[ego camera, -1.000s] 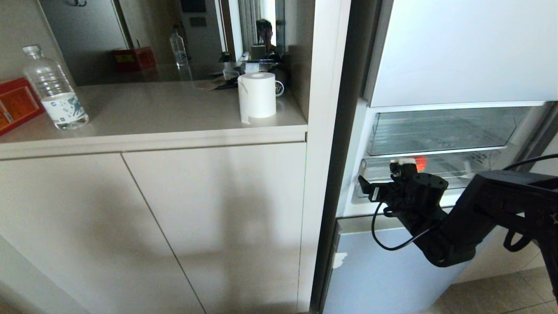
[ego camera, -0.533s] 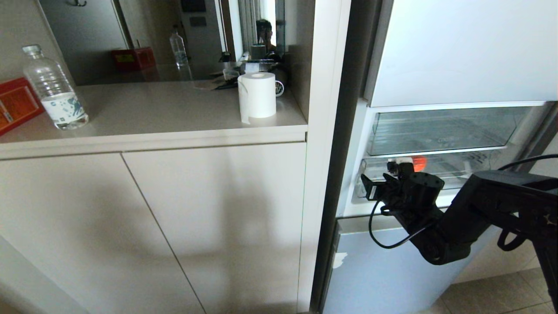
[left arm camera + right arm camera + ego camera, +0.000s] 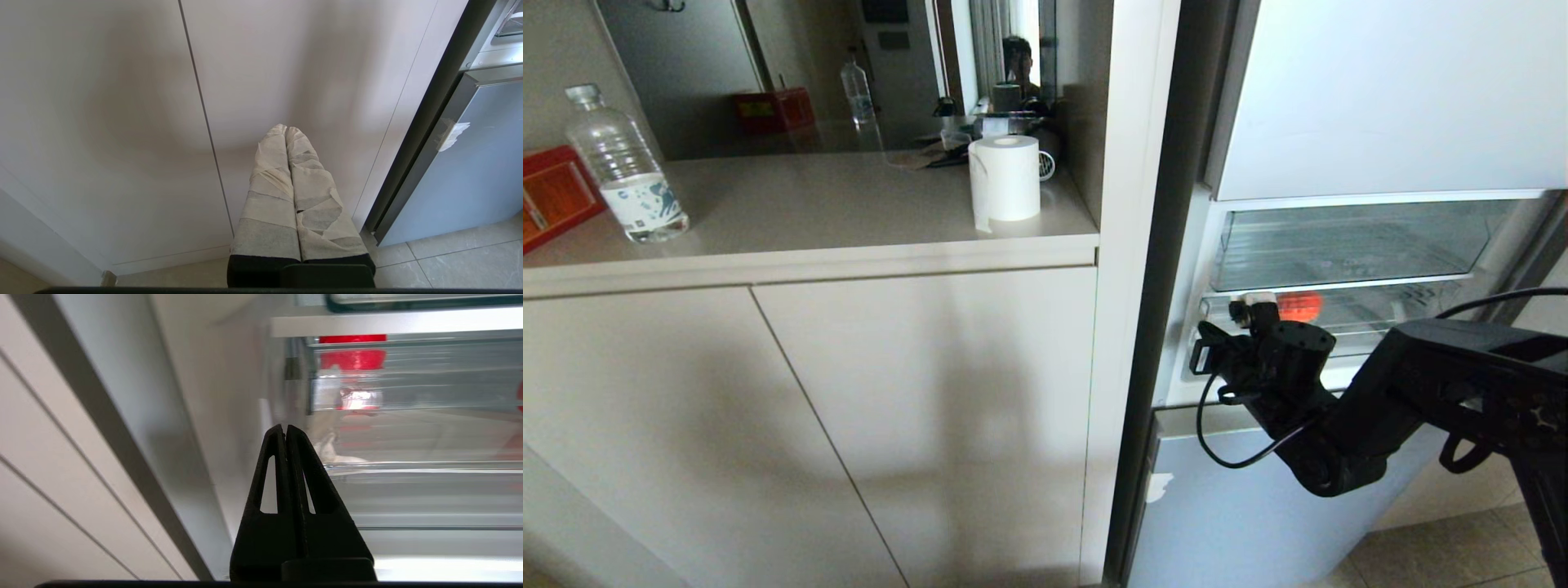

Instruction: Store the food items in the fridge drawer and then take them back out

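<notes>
Fingers of the right gripper (image 3: 285,430) are pressed together on nothing, black tips touching, poised just in front of the clear fridge drawer (image 3: 1380,314) at its left front corner. Inside that drawer sits the red fruit (image 3: 1298,305), seen through the plastic near the front wall (its outline is smeared by the ribbing). An upper clear bin (image 3: 1347,245) lies above. Closed too, the left gripper (image 3: 287,132) has tape-wrapped fingers and hangs before the pale cabinet door (image 3: 102,122), well apart from the fridge. On the counter (image 3: 809,204) stand a paper roll (image 3: 1005,180) and water bottle (image 3: 625,167).
</notes>
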